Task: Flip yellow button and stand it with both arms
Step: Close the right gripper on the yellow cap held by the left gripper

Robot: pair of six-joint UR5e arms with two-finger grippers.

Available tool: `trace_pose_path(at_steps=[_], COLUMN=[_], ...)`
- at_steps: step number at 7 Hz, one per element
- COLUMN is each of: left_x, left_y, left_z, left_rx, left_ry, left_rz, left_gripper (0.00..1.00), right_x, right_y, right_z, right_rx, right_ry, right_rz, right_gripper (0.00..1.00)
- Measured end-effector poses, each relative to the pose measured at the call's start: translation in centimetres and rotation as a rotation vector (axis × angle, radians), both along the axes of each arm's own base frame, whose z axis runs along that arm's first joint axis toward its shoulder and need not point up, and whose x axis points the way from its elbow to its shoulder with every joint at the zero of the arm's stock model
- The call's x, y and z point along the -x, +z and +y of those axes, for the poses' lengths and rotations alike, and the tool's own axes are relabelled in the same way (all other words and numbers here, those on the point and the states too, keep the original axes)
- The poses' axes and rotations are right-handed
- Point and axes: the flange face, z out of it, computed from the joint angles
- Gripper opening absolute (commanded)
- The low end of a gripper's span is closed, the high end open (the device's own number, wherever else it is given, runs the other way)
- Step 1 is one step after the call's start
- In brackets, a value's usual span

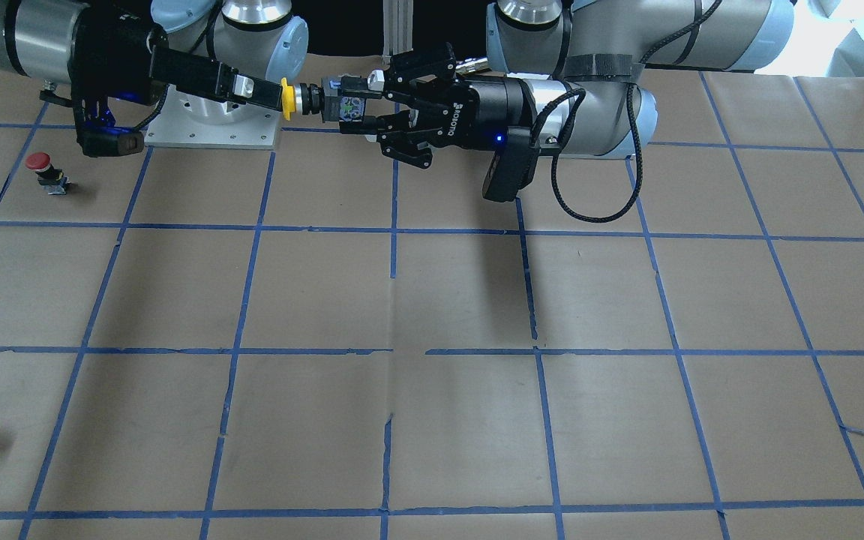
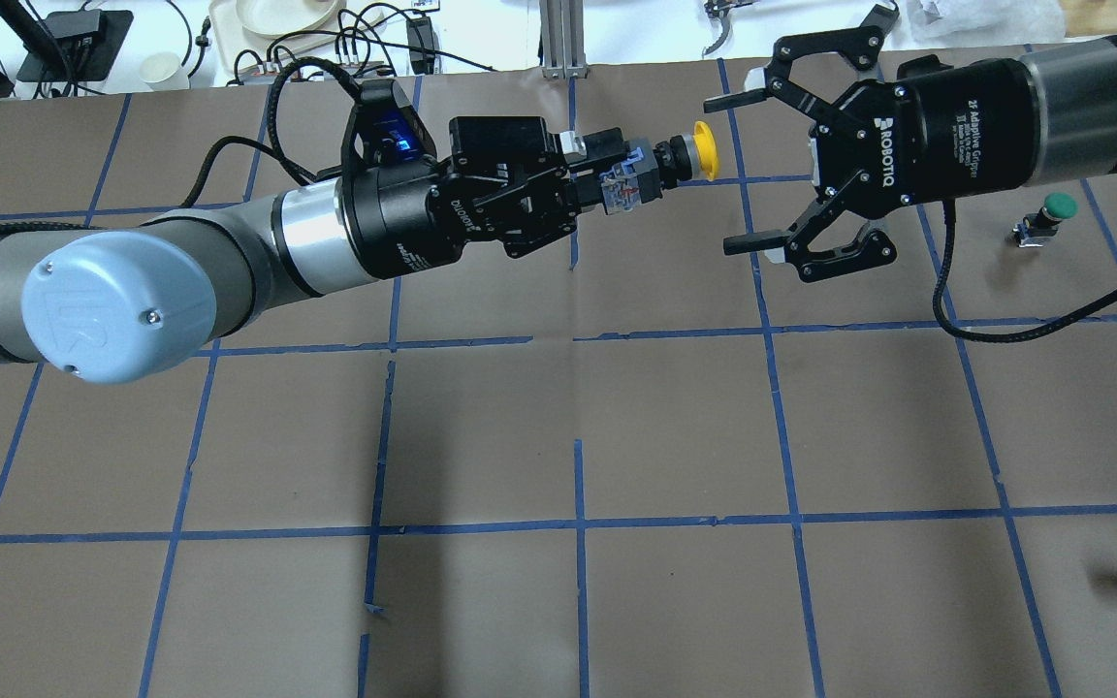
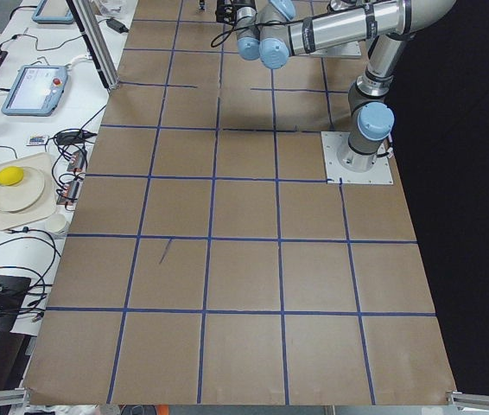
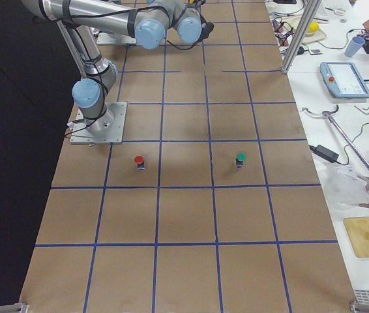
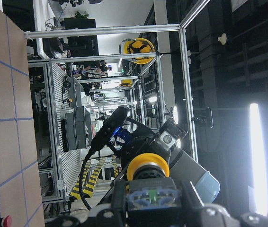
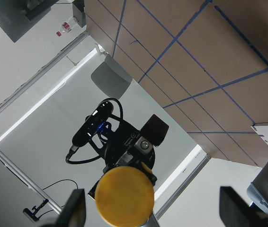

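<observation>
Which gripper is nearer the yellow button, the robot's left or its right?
Left. The left gripper is shut on the yellow button's block, holding it in the air. The right gripper faces the cap, fingers spread wide, not touching.

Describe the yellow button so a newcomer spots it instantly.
Look above the brown table. There the left gripper holds the yellow button by its block, cap toward the open right gripper. The red button and green button stand on the table; this one lies sideways in mid-air.
</observation>
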Motion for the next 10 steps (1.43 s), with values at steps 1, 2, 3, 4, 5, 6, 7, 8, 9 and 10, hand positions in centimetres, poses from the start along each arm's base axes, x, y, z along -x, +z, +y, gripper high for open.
trace_pose_path(at_steps=[1, 2, 3, 4, 5, 6, 7, 8, 9, 10], left_x=[0.0, 0.0, 0.0, 0.0, 0.0, 0.0, 0.0, 0.0, 0.0, 0.0], left_y=[0.1, 0.2, 0.3, 0.3, 0.2, 0.2, 0.2, 0.1, 0.1, 0.1], left_z=[0.0, 0.0, 0.0, 0.0, -0.1, -0.1, -0.2, -0.2, -0.2, -0.2], left_rx=[0.002, 0.004, 0.005, 0.004, 0.003, 0.004, 0.002, 0.001, 0.001, 0.000], left_ry=[0.001, 0.001, 0.001, 0.001, 0.001, 0.001, 0.001, 0.002, 0.002, 0.002], left_rz=[0.001, 0.002, 0.002, 0.002, 0.002, 0.003, 0.003, 0.003, 0.003, 0.003], left_gripper=[0.29, 0.29, 0.29, 0.29, 0.29, 0.29, 0.29, 0.29, 0.29, 0.32], right_x=[-0.1, -0.1, 0.0, 0.0, -0.1, -0.1, -0.2, -0.2, -0.2, -0.2], right_y=[0.4, 0.8, 1.0, 1.2, 1.5, 1.6, 1.7, 1.7, 1.7, 1.7], right_z=[0.1, -0.1, -0.4, -0.4, -0.4, -0.4, -0.5, -0.5, -0.5, -0.6], right_rx=[0.025, 0.055, 0.084, 0.101, 0.115, 0.128, 0.136, 0.141, 0.145, 0.148], right_ry=[0.000, 0.000, -0.002, -0.004, -0.004, -0.003, -0.001, 0.001, 0.002, 0.003], right_rz=[0.004, 0.011, 0.017, 0.019, 0.022, 0.025, 0.027, 0.029, 0.029, 0.030], right_gripper=[0.96, 0.95, 0.94, 0.90, 0.74, 0.56, 0.36, 0.31, 0.27, 0.27])
